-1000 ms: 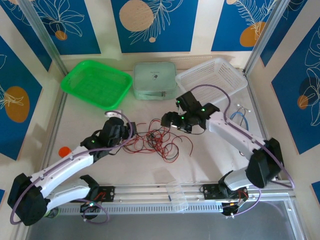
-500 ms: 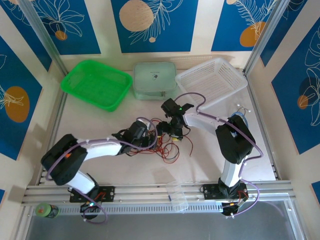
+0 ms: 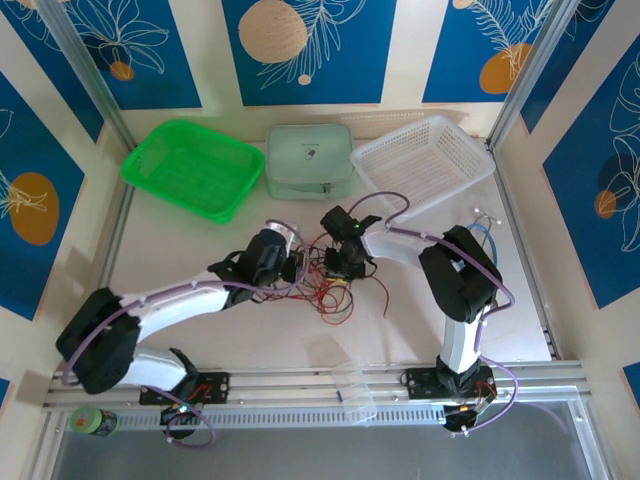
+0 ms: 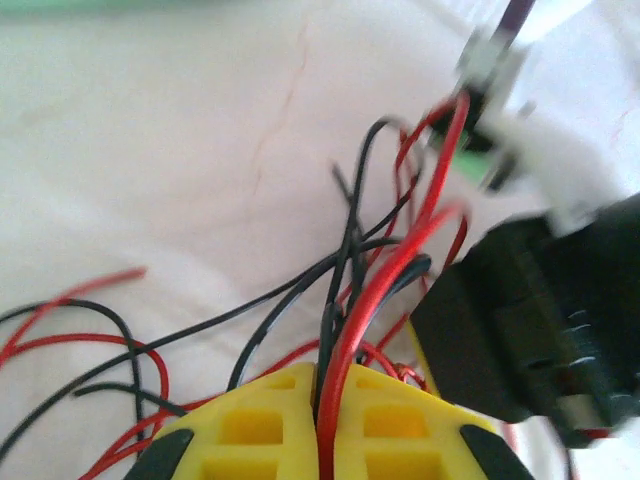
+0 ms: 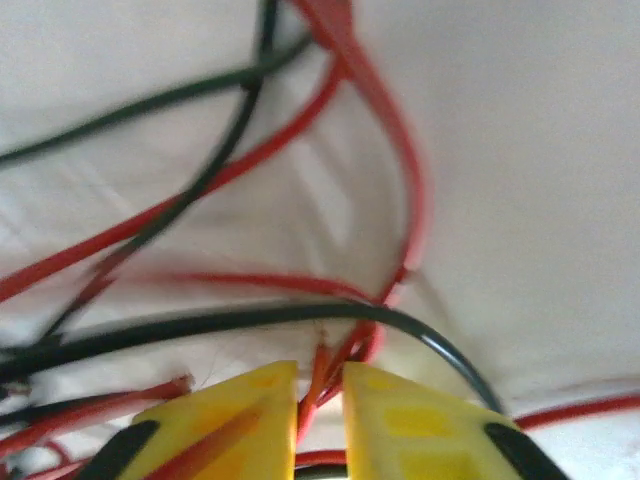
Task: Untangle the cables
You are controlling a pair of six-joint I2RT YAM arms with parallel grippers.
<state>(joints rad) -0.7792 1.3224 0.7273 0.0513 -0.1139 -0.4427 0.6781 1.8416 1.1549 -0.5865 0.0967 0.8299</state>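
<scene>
Blue leaf-print wall panels [image 3: 310,50]; white tabletop [image 3: 160,240]; aluminium rail [image 3: 300,385].

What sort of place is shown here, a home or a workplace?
Probably a robot test booth: a left arm and a right arm bolted to a metal rail, patterned blue wall panels closing in the table, tangled cables laid out on it.

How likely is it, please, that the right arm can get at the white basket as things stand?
Probably yes: the basket sits just beyond the right arm with bare table between. However, its jaws are closing on the cables, which would drag along.
</scene>
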